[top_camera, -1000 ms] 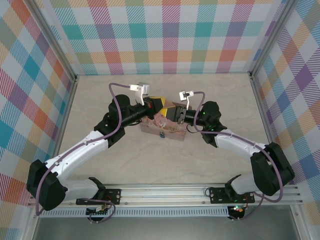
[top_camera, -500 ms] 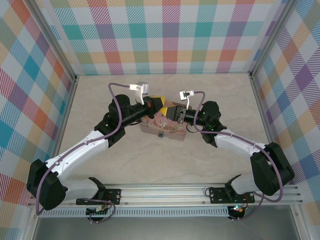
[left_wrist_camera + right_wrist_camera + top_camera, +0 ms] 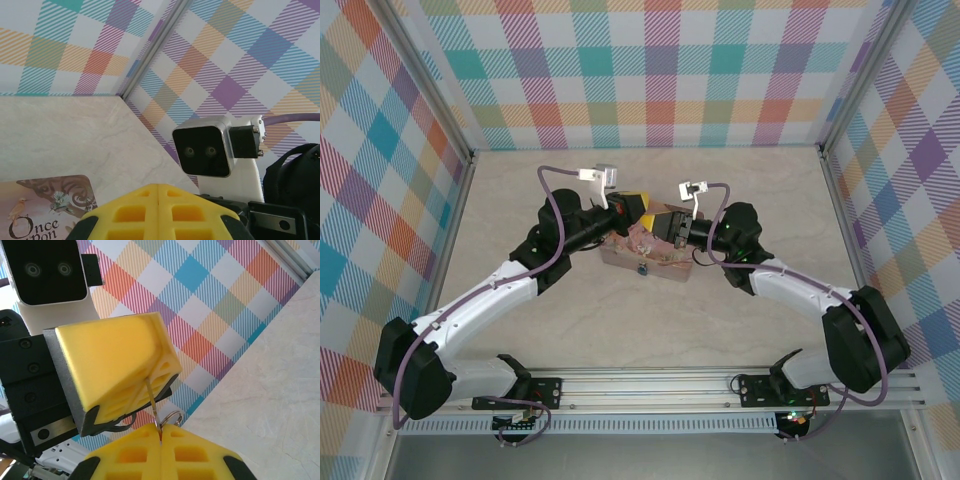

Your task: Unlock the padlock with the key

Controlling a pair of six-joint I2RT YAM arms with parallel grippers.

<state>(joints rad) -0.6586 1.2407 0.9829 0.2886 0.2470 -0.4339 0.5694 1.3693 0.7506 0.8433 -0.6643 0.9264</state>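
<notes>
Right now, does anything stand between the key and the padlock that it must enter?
Nothing visible does. The left tool and the right tool, both shut, pinch the key above the pink tin. The padlock sits uncovered at the tin's near side.

Pale marbled tabletop [image 3: 650, 325] inside pastel plaid walls [image 3: 660, 70], aluminium corner posts [image 3: 430, 88], soft even light

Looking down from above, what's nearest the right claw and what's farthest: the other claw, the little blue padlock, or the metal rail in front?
1. The left claw, close beside the right claw, on its left.
2. The padlock, slightly nearer the arms' bases.
3. The metal rail, far off at the table's near edge.
</notes>
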